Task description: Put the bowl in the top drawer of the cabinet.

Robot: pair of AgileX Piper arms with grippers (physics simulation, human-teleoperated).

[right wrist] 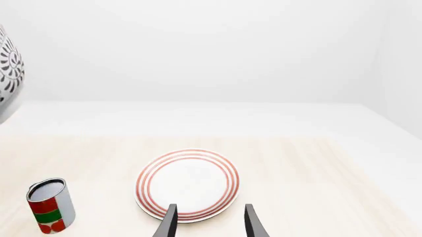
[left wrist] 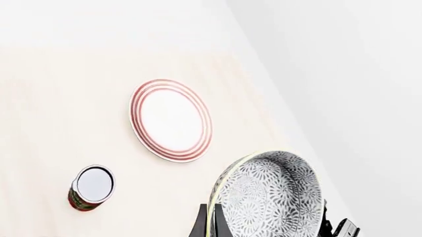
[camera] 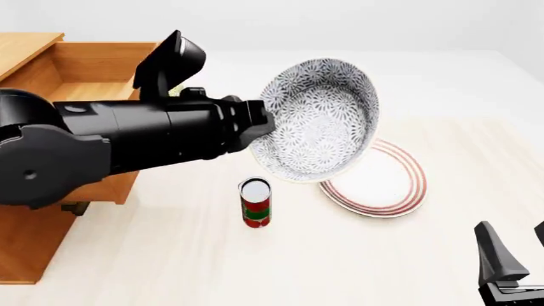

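Bowl (camera: 319, 121) gripped aloft by left jaws.

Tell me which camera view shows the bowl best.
The front view: the whole bowl shows, tilted on its side and gripped at its rim by the left gripper. The left wrist view cuts off its lower part, and the right wrist view catches only a sliver at the picture's edge.

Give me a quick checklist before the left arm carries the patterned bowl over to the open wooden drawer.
1. Left hand gripping the rim of the deep grey-blue floral ceramic bowl: ok.
2. Bowl lifted off the table: ok.
3. Bowl level: not ok, tipped on its side.
4. Light-brown wooden top drawer pulled open: ok.
5. Red-and-green tin can and red-ringed white plate below the bowl's height: ok.
6. Right hand away, open: ok.
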